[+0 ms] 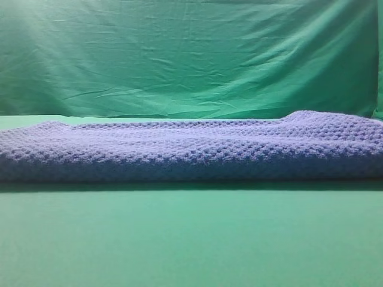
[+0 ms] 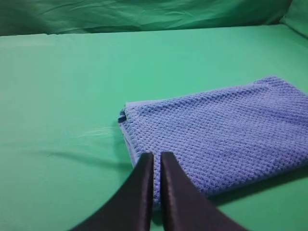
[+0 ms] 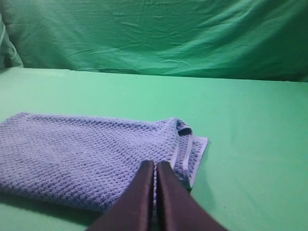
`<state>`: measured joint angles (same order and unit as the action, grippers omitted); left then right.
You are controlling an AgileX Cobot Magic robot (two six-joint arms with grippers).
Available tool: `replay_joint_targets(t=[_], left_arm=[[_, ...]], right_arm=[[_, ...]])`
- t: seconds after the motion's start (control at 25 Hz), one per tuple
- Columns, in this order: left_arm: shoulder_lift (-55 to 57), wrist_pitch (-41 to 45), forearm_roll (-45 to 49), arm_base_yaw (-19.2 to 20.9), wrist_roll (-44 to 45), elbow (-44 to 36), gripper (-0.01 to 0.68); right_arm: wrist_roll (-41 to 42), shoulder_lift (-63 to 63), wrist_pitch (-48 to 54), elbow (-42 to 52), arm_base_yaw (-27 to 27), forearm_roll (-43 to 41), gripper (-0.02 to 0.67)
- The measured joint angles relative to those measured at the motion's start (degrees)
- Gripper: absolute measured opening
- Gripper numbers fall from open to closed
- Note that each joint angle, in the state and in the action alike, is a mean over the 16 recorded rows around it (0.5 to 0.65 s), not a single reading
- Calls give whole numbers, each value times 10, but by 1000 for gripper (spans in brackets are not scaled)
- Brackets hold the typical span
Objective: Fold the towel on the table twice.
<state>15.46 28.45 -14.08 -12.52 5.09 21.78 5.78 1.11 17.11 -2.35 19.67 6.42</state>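
Note:
The blue-grey waffle-weave towel [image 1: 191, 146] lies folded in layers across the green table [image 1: 191, 239], its folded edge facing the exterior high view. Neither gripper shows in that view. In the left wrist view my left gripper [image 2: 157, 156] is shut and empty, held above the towel's left end [image 2: 216, 134] near its front corner. In the right wrist view my right gripper [image 3: 155, 164] is shut and empty, above the towel's right end [image 3: 86, 154], where a flat hemmed edge [image 3: 192, 154] sticks out from under the top layer.
A wrinkled green backdrop curtain [image 1: 191, 54] hangs behind the table. Bare green table surface lies in front of the towel [image 1: 191, 251], to its left [image 2: 57, 96] and to its right [image 3: 255, 144].

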Motion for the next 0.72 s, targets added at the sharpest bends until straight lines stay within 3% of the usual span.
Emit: replay_joint_targets(t=[0.4,0.72], left_arm=[[-116,-83,-8,0,-1,-94,57],[-147,-90,12,0,-1,-112,57]], right_arm=[[0,0,6,0,0,0,0],[0,0,15,0,0,0,0]])
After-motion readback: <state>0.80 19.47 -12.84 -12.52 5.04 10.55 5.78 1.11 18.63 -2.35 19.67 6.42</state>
